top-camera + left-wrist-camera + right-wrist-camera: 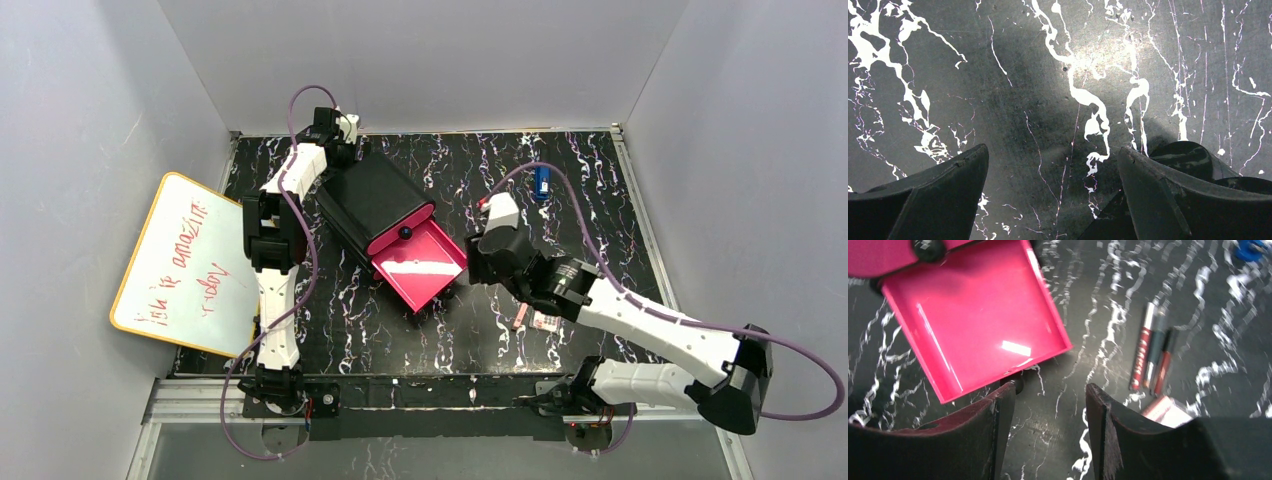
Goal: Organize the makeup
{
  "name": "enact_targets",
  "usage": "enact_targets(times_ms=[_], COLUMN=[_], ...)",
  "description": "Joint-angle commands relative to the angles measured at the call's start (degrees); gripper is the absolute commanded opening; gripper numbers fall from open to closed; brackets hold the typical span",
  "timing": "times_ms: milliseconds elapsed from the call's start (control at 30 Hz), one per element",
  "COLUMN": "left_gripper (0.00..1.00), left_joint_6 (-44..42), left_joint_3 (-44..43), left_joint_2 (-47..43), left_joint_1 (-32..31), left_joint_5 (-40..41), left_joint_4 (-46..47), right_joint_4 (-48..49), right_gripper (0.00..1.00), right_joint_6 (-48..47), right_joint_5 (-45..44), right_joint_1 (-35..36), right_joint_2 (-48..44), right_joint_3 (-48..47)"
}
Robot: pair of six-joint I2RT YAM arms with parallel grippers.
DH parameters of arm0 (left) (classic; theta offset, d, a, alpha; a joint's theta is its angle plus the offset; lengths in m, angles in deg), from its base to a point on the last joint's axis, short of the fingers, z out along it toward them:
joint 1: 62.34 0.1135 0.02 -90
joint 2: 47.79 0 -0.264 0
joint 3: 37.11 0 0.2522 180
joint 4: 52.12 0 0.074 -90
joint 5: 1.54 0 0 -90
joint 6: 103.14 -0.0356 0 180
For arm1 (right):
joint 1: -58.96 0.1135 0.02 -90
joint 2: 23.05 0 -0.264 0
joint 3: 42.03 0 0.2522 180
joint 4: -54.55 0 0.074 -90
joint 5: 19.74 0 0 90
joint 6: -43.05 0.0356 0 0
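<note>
Three sticks lie side by side on the worktop beside the open, empty drawer — pulled out, I judge, to take them — with the right tool released at its front corner, the left tool released well behind.

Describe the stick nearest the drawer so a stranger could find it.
Find the open pink drawer on the black marbled table. Right of it in the right wrist view, three thin sticks lie side by side. It is the leftmost: bright red, silver-capped, its neighbours darker.
</note>
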Motion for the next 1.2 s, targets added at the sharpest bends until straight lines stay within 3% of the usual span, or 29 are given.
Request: enact_targets(times_ms=[0, 133, 300, 633, 900, 1167], left_gripper=[0.98, 0.98, 0.98, 0.99, 0.98, 0.98], left_joint_6=[-0.57, -0.30, -0.10, 0.22, -0.04, -0.21], left_joint_3=[-1.15, -1.15, -1.14, -1.42, -0.98, -0.98], left_joint_2=[-0.35, -0.49, -0.93, -1.08, -1.56, -1.26], left_joint_1=[-0.99, -1.17, -1.35, -1.33, -1.35, -1.35], left_joint_5=[-0.94, -1.15, -1.68, -2.42, -2.01, -1.85], left_joint_4=[-2.46, -2.41, -2.25, -2.21, -2.12, -2.16], right_joint_4=[-23.87, -33.72, -34.23, -21.32, -11.54, -8.04], right_gripper=[0.63, 0.59, 0.57, 0.51, 0.48, 0.47], right_joint_6=[26.95, 48.13, 58.89, 53.11, 51.05, 48.93], right_joint_5=[-13.98, -13.85, -11.77, -1.14, 3.46, 4.44], right_joint_1=[0.03, -0.28, -3.33, -17.60, -18.90, -19.88], right_joint_2=[1.28, 4.77, 3.02, -4.43, 0.50, 4.55], right_joint_3=[-6.22, -5.11, 0.05, 11.89, 16.27, 17.11])
